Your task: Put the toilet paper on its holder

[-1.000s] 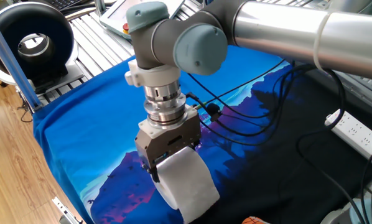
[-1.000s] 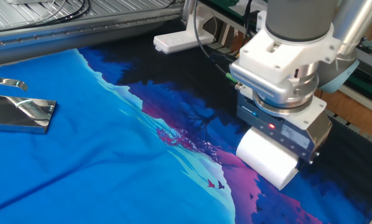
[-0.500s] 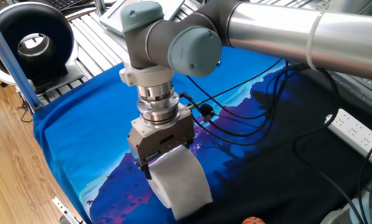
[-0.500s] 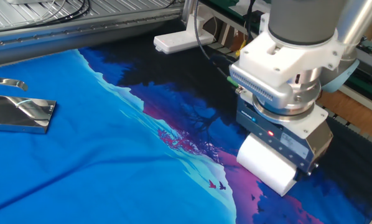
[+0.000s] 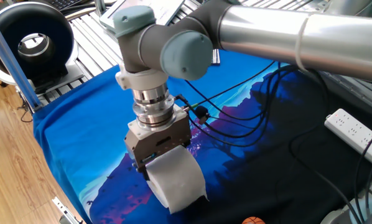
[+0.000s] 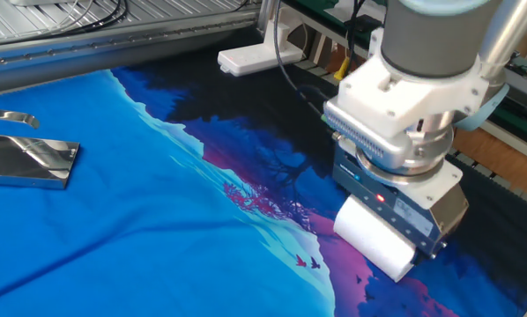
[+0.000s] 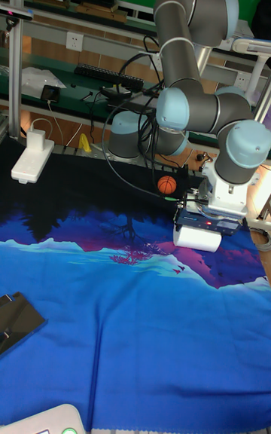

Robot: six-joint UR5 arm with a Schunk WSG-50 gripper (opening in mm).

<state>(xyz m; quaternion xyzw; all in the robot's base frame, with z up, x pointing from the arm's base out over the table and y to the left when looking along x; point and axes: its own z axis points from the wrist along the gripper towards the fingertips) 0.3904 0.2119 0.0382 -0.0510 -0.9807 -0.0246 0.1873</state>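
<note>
The tool (image 5: 167, 163) is clamped down on the toilet paper (image 5: 176, 178), fingers closed against the roll w/ the white tissue bulging out below the tool body. In one fixed view the roll hangs at the bottom of the wrist, over the purple/blue part of the printed cloth (image 5: 80, 124) covering the counter. Can't really tell if the roll is touching the cloth or just above it, tool body blocks that bit.

From the other fixed view the roll (image 6: 375, 236) pokes out to the lower left of the tool (image 6: 396, 231), a small red light glowing on the tool's housing. The holder (image 6: 27, 160) sits way over at the left edge on the blue part of the cloth, shiny flat metal base, well apart from the roll.

Tall fixed view: tool (image 7: 202, 232) and roll (image 7: 197, 239) near the right side of the cloth, arm folded above them. An orange ball (image 7: 166, 184) sits behind, near the arm base. White power strip (image 5: 355, 132) on the dark side of the cloth, black ring-shaped device (image 5: 29, 38) off past the counter corner.
</note>
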